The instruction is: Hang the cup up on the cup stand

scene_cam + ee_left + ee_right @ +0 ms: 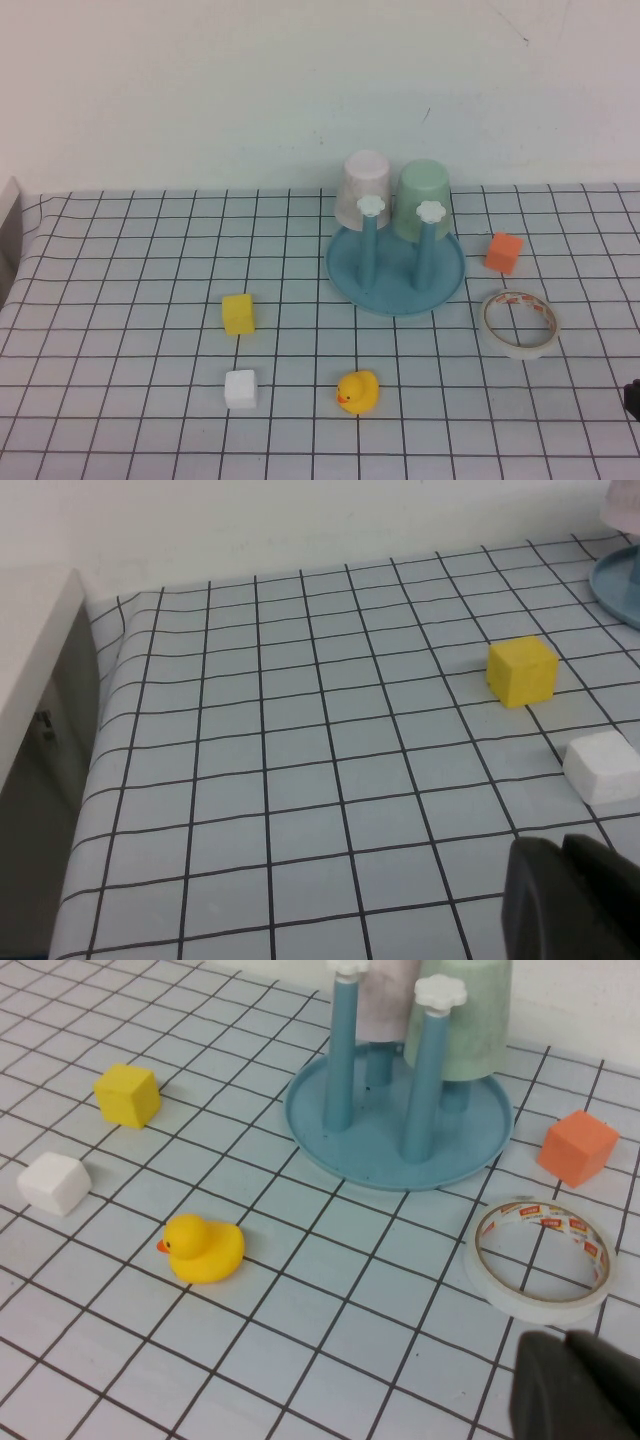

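The mint-green cup [424,198] sits upside down over a rear peg of the blue cup stand [395,275], beside an inverted pale pink cup [365,185]. Two front pegs with white flower caps stand bare. The right wrist view shows the cup [470,1020] on the stand [400,1145] from the near side. My right gripper [565,1340] is shut and empty, high over the table just short of the tape roll; only a dark tip of it [633,398] shows at the high view's right edge. My left gripper [560,845] is shut and empty, near the white cube, out of the high view.
A yellow cube [238,313], a white cube [240,388] and a rubber duck [358,391] lie on the checked cloth in front of the stand. An orange cube [503,252] and a tape roll [520,322] lie to its right. The table's left edge [60,660] drops away.
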